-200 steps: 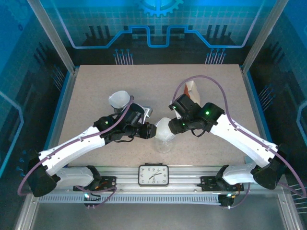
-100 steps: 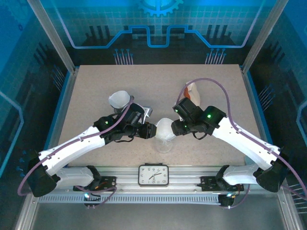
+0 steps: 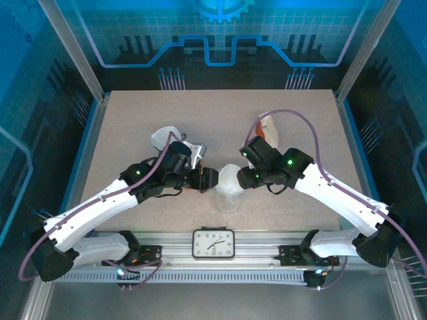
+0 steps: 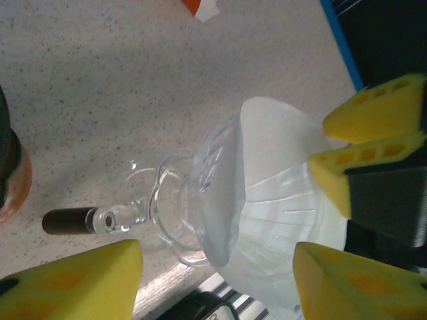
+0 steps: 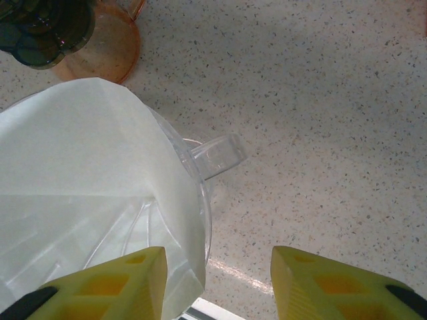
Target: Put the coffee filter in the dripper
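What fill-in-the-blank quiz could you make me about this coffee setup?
1. The white coffee filter lies inside the clear glass ___.
2. The left gripper has fingertips coloured ___.
3. The metal rail carries a small white-faced ___.
Missing words: dripper; yellow; clock.

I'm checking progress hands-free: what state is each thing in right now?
Filter: sitting inside the dripper.
Dripper: upright on the table.
Left hand: open, fingers beside the dripper.
Right hand: open, beside the filter's edge.
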You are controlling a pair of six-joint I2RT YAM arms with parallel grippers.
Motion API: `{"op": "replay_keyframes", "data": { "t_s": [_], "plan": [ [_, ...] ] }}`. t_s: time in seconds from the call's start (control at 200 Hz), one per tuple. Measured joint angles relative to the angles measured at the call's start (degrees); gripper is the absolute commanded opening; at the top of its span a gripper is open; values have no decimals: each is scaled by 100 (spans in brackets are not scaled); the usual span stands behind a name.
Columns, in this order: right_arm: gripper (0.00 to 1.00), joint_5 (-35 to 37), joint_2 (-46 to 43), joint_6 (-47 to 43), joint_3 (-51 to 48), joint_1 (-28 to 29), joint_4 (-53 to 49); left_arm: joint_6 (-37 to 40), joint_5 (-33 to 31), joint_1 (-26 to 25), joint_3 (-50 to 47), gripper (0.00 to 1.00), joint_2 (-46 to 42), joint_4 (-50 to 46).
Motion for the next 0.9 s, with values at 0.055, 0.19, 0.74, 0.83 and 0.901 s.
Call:
{"op": "replay_keyframes", "data": {
  "t_s": [0.055, 0.19, 0.74, 0.83, 0.901],
  "plan": [
    [47, 0, 0, 0, 0, 0, 2, -87, 173, 153, -63, 69, -57, 170],
    [47, -2, 7, 2, 0, 0, 7, -177, 494, 313, -133, 70, 2, 382],
    [48, -17, 17, 37, 0, 13, 22, -33, 748, 310, -136, 40, 415, 151],
    [48, -20, 26, 44, 0, 28, 22, -26, 688, 310, -136, 38, 431, 87],
    [48, -17, 26, 59, 0, 28, 22, -31, 625, 310, -136, 38, 439, 33]
  ]
}}
